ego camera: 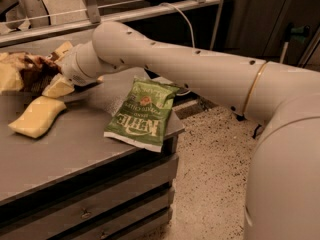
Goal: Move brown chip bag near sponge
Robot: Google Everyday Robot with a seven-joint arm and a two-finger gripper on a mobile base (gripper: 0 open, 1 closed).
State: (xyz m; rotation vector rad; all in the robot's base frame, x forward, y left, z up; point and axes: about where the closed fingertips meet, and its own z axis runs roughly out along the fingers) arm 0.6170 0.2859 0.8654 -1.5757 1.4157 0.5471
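Upper left: gripper [54,78] sits against the brown chip bag [29,74]; I cannot tell its grip. Sponge [36,117] lies just below on the tabletop [75,151].

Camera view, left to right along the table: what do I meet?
Brown chip bag → gripper at its right end → green chip bag. Sponge overlaps the brown bag's span, so left out.

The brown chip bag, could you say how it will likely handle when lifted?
The crumpled brown chip bag looks floppy and probably light. Its foil may slip at the gripper, which meets it behind the sponge.
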